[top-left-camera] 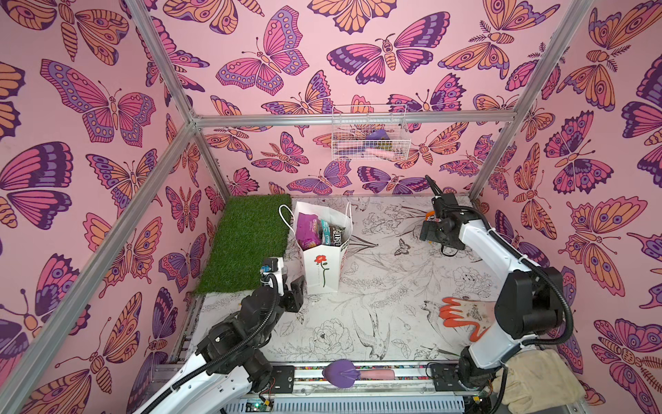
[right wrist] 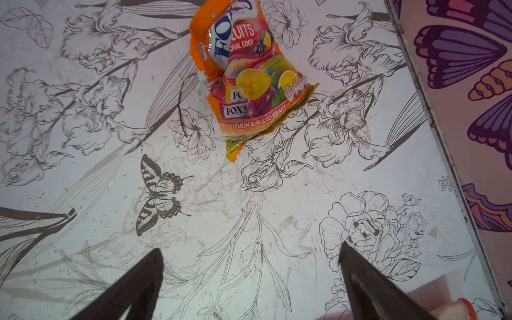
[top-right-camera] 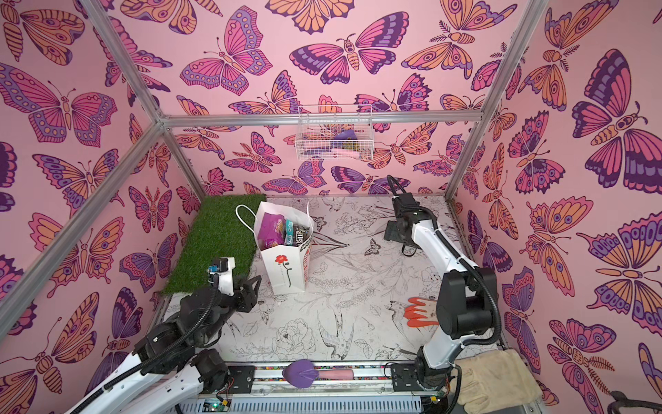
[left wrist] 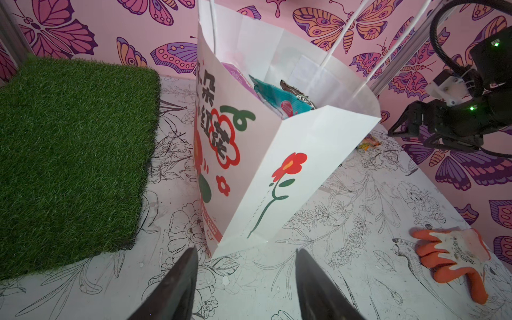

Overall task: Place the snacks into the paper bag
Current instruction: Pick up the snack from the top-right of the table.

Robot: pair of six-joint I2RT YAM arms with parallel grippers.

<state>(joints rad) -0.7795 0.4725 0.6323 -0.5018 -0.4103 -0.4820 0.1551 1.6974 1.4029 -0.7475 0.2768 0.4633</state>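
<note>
Bag upright on worktop, mouth open, just beside the edge of the mat, which lies on the robot's left. 1 cord handle flops out toward the mat.

3 snacks inside the bag, standing on end, tops showing at the mouth:
- purple packet, nearest the mat
- teal packet, in the middle
- brown bar, on the side away from the mat

Both top views show all 3. The left wrist view shows only their top edges over the rim.

Orange packet is not in the bag. It lies crumpled on the worktop with the "FOX'S" print up, well apart from the bag and toward the right back corner. In the left wrist view it shows small, past the bag and under the right arm's wrist.

Left fingers: about half open, holding nothing, well up over the worktop. They are aimed at the bag's near bottom corner, with the tips well above it and short of the bag.

Right fingers: spread fully wide, holding nothing, over bare worktop. The orange packet is ahead of the tips and apart from them.

Orange glove lies flat on the worktop beside the right arm, well apart from the bag. Cream glove sits by the right arm's base. Basket hangs on the back wall; its contents are too small to tell.
</note>
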